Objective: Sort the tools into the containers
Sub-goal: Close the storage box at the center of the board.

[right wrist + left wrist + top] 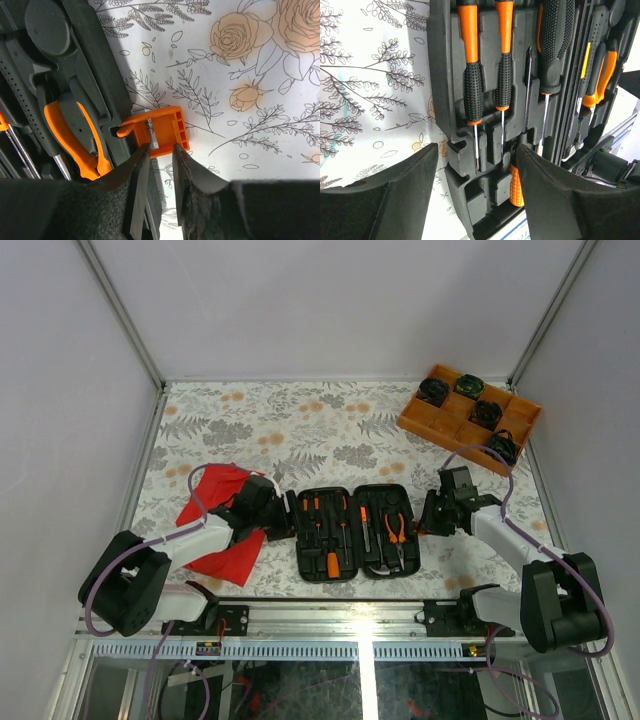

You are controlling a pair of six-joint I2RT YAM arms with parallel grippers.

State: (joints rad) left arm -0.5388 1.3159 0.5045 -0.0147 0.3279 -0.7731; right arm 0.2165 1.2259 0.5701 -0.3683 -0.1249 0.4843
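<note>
Right wrist view puts my right tool (159, 150) at the orange latch (162, 125) on the outer edge of the tool case (352, 532). Its fingers are narrowly parted with their tips at the latch's near end, and I cannot tell whether they pinch it or only hover. I judge the latch is the target because the slots look filled, so closing comes next.

My left tool (476, 150) is spread wide at the case's opposite edge and grips nothing, probably placed to steady or fold that half. The case lies open and flat on the bench (300, 420) between my arms, one side within reach of each. Moulded slots keep every piece seated and parallel.

Counted: one case in two halves, two slim screwdrivers (472, 75) side by side, one stubby orange handle (516, 186), one pair of pliers (75, 135). The rest sits too crowded to count. Apart from the case lie one red cloth (215, 490) and one orange tray (415, 422) holding four black round items (487, 413).
</note>
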